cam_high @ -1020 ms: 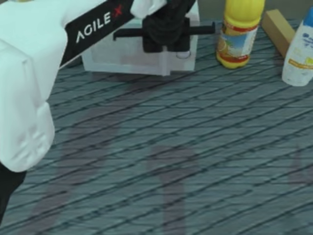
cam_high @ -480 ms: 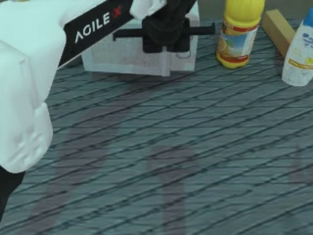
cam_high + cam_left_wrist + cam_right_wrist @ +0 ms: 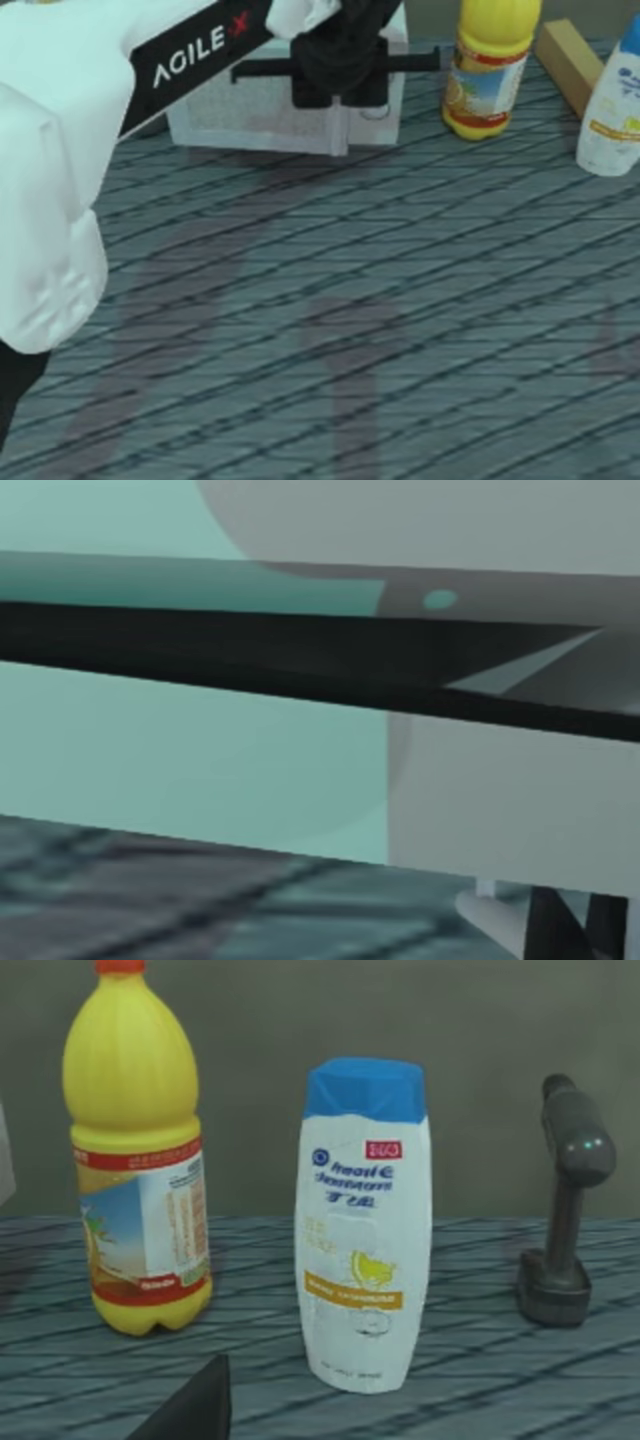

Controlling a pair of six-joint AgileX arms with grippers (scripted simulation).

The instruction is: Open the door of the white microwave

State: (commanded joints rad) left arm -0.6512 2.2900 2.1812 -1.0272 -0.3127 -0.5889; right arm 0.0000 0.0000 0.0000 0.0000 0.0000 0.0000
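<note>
The white microwave (image 3: 385, 112) stands at the back of the table, left of centre, partly under my left arm. Its door (image 3: 250, 122), with the grey speckled mesh window, faces the front. The door's free edge (image 3: 338, 132) stands slightly out from the knob panel. My left gripper (image 3: 338, 92) hangs right over that edge and appears shut on it. The left wrist view shows pale teal and grey outer panels of the microwave close up. A dark part of my right gripper (image 3: 205, 1405) shows only in the right wrist view, parked off to the right.
A yellow juice bottle (image 3: 490, 70) stands just right of the microwave. Further right are a wooden block (image 3: 572, 60) and a white shampoo bottle (image 3: 612, 100) with a blue cap. A dark upright tool (image 3: 565, 1210) stands beyond the shampoo bottle.
The door's free edge has shifted a little to the left and outward, and more of the mesh window shows. My left gripper moved slightly with it.
</note>
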